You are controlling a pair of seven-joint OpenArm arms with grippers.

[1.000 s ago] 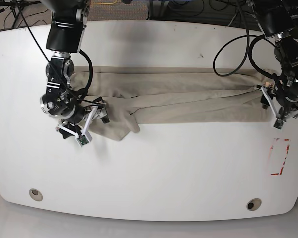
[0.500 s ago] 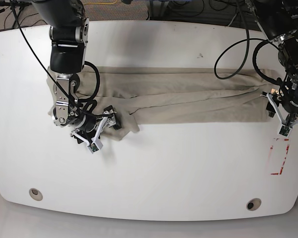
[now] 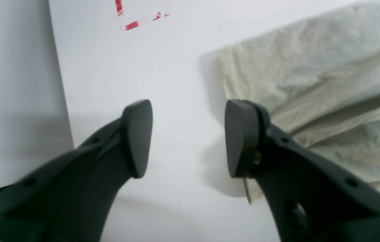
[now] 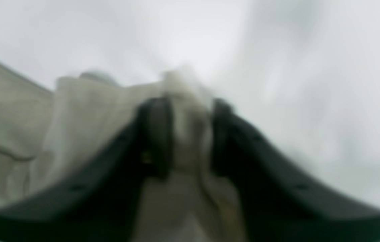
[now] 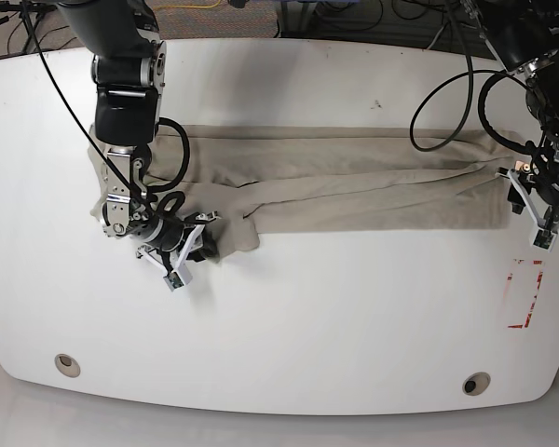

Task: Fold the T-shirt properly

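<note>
left wrist: left gripper fingers spread, empty, beside the wrinkled beige cloth T-shirt edge, right of frame | right wrist (blurred): right gripper fingers clenched on a shirt fold | base: shirt banded across white counter | risk: thin pinch may slip, dropping the sleeve.

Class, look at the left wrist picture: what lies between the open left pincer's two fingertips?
Only bare white table. The left pincer stands open beside the T-shirt, whose edge reaches just behind one fingertip.
</note>
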